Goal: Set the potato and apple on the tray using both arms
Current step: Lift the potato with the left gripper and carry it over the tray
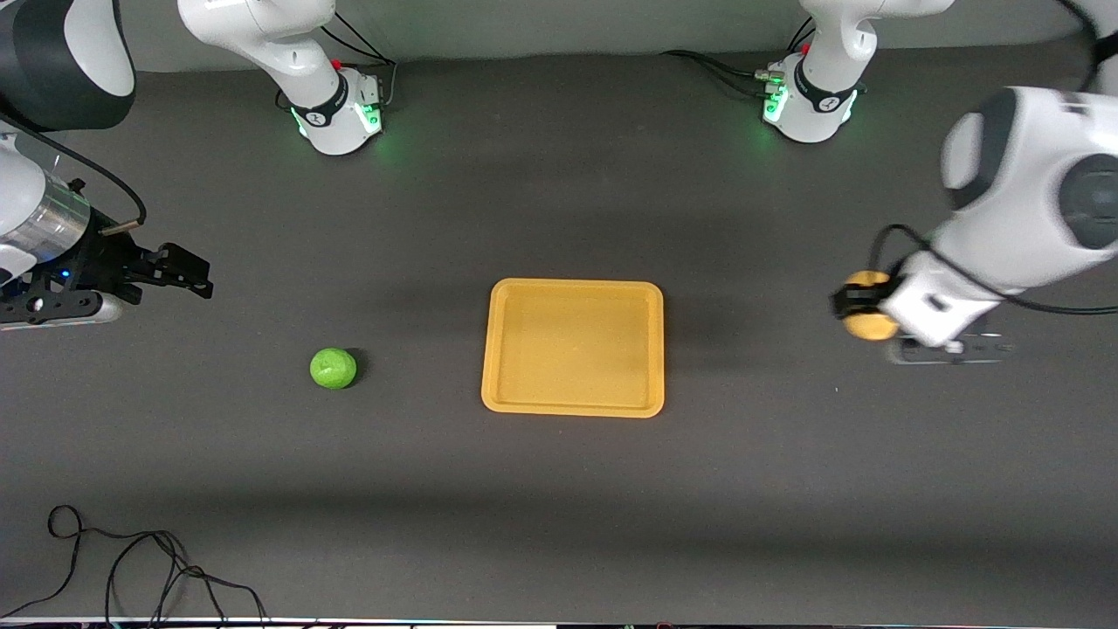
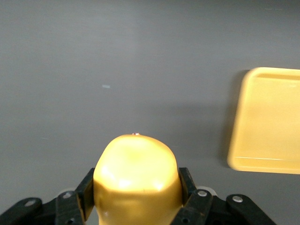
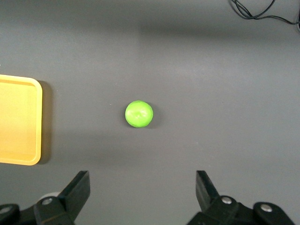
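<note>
A dark grey table [image 1: 559, 489] fills the scene, with the two arm bases lit green along its far edge and a loose black cable [image 1: 131, 568] lying at the near edge toward the right arm's end.

The yellow-orange tray [image 1: 573, 347] sits flat in the middle of the table, with nothing on it. The green apple [image 1: 333, 368] rests on the table toward the right arm's end, well apart from the tray. The right claw [image 1: 179, 271] hangs over the table at that end, its fingers spread wide and holding nothing; in the right wrist view the apple [image 3: 138, 114] lies between and ahead of the open fingertips [image 3: 79, 185].

The left claw [image 1: 860, 306] is at the left arm's end, closed around the yellow-tan potato [image 1: 867, 306], which looks lifted off the table. In the left wrist view the potato [image 2: 137, 176] is pinched between both fingers, with the tray's rim [image 2: 233, 140] off to one side.

As I read it, the potato pick is done and its carry to the tray is the step in hand. Next the left arm needs to travel over the tray, lower and release. The right arm must descend over the apple, close on it, and bring it across.
</note>
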`<control>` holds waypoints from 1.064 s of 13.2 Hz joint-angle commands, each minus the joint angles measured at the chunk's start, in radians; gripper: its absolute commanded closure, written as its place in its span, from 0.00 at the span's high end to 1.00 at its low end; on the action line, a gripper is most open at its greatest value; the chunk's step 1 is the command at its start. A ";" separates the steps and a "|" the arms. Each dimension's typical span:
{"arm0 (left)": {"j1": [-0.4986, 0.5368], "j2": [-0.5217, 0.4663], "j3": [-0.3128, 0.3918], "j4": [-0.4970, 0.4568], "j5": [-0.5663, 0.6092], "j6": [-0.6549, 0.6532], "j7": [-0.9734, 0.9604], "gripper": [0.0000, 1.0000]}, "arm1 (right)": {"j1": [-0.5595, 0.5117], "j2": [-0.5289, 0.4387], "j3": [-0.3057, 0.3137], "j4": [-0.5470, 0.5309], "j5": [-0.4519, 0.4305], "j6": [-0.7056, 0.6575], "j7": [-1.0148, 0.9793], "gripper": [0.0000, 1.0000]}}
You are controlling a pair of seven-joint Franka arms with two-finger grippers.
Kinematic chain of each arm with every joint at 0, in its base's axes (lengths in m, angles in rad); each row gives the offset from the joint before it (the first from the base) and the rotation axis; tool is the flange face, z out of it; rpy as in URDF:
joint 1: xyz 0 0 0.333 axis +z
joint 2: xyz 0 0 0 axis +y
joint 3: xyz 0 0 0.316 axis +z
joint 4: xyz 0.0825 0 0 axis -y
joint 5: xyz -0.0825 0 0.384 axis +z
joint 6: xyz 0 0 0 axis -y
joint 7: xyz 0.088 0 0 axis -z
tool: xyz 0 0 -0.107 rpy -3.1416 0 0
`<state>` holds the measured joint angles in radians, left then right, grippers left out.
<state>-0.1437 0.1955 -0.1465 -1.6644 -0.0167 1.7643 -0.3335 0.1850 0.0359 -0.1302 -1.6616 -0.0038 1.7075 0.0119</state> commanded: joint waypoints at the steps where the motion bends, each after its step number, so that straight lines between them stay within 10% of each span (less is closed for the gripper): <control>1: -0.091 0.117 -0.053 0.126 0.004 -0.010 -0.200 0.31 | 0.007 -0.013 -0.002 -0.003 -0.015 -0.002 0.003 1.00; 14: -0.321 0.548 -0.061 0.120 0.135 0.483 -0.380 0.32 | 0.021 -0.002 0.000 -0.064 -0.004 0.073 0.008 1.00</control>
<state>-0.4343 0.7161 -0.2189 -1.5817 0.0895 2.2501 -0.6863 0.1944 0.0421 -0.1259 -1.7145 -0.0037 1.7659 0.0119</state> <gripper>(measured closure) 0.269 0.000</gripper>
